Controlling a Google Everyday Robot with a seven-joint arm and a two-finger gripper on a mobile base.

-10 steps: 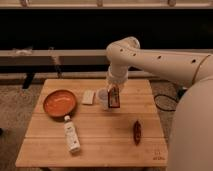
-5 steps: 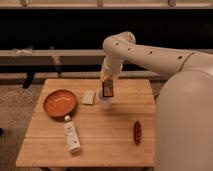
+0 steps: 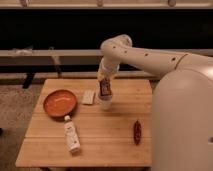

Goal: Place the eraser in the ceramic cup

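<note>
Camera view: gripper (image 3: 104, 88) clamped on eraser (image 3: 105, 87), held upright directly above the cup (image 3: 105, 101), its lower end at the cup's rim, on the table (image 3: 100, 135).

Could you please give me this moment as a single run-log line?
phase: placing | gripper: above ceramic cup, shut on eraser | eraser: upright over cup, not released | cup: on table
</note>
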